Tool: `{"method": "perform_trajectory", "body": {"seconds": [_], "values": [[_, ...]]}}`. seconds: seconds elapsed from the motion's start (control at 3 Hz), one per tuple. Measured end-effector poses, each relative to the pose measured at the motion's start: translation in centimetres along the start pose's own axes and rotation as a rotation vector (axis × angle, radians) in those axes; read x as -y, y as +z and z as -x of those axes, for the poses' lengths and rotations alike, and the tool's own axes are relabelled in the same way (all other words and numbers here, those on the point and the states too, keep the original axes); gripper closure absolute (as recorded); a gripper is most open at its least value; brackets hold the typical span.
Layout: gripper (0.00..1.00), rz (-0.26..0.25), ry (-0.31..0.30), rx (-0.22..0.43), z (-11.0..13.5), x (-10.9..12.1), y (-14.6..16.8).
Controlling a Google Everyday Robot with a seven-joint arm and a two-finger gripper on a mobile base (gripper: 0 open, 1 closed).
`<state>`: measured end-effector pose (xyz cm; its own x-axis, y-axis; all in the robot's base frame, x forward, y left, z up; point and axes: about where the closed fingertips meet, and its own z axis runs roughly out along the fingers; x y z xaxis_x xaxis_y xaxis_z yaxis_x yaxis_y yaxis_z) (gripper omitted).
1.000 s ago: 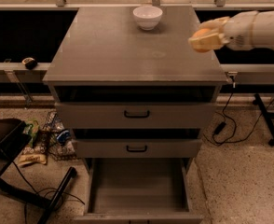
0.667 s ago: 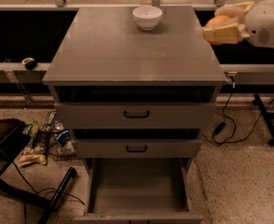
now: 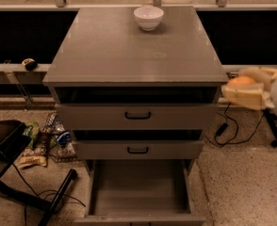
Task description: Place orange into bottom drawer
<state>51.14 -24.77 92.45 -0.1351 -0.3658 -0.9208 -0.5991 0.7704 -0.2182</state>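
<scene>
The orange (image 3: 242, 80) is pinched in my claw (image 3: 244, 86), out in the air to the right of the cabinet (image 3: 138, 79), at about the level of its top edge and well above the floor (image 3: 242, 182).

The cabinet fills the middle of my view. Its flat grey surface (image 3: 124, 55) stands between me and the place I am aiming for, which I judge is why I carry the fruit off to the side rather than over it. Going round the corner leaves me free to come down in front.

The bottom drawer (image 3: 138, 187) is pulled out towards the near edge of the view. It is a wide grey tray with low walls, and I see nothing in it, so the way in from above looks open. The two upper drawers (image 3: 138, 116) with their black handles sit back in the cabinet and do not overhang the tray much.

A white bowl (image 3: 149, 17) stands at the far edge of the surface, well apart from my claw and nothing to do with this job.

My claw is closed round the orange. Its pale fingers sit above and below the fruit, and only part of the rind shows between them. The grip looks snug enough to carry it.

As I judge it, the carry is partly done, and what remains is to swing left, go down and let go over the tray.
</scene>
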Motion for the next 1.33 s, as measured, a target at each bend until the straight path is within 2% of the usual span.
{"method": "perform_trajectory", "body": {"seconds": [0.33,0.67,1.0,1.33], "values": [[1.0,-0.018,0.106,0.016,-7.7,-0.2,-0.7],[1.0,-0.014,0.19,0.049,-14.9,1.2,0.7],[1.0,0.0,0.222,0.055,-16.6,0.9,1.4],[1.0,0.0,0.222,0.054,-16.6,0.9,1.5]]}}
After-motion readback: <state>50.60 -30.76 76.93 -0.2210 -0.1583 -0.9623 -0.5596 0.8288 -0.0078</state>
